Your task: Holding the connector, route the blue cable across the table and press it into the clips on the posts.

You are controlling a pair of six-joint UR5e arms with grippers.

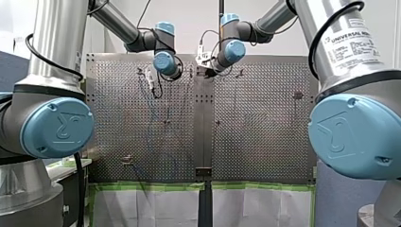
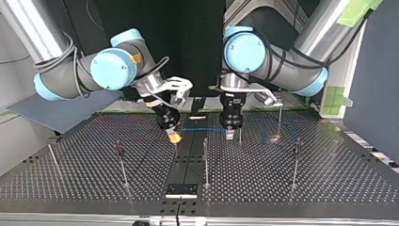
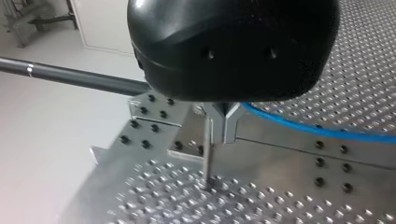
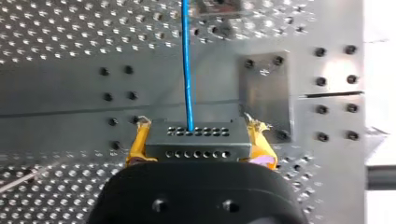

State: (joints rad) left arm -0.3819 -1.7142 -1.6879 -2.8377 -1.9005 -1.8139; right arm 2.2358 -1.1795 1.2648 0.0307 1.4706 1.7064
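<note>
right gripper [image 4: 200, 140]: yellow pads closed on the grey connector [image 4: 198, 144]. the blue cable [image 4: 187, 70] runs straight from it toward the left gripper [image 3: 219, 123], whose grip cannot be told, beside a post [image 3: 208, 158]. near posts [image 2: 205, 160] on the desk [image 2: 306, 188] appear bare; routing judged early, clipping mostly left.

- Top view: cable [image 2: 202, 128] runs btw our right gripper [image 2: 174, 135], left of ctr, & our left gripper [image 2: 230, 133], right of ctr.
- The connector [image 4: 196, 140] sits in right gripper.
- Lower frame: posts [image 2: 205, 160].
</note>
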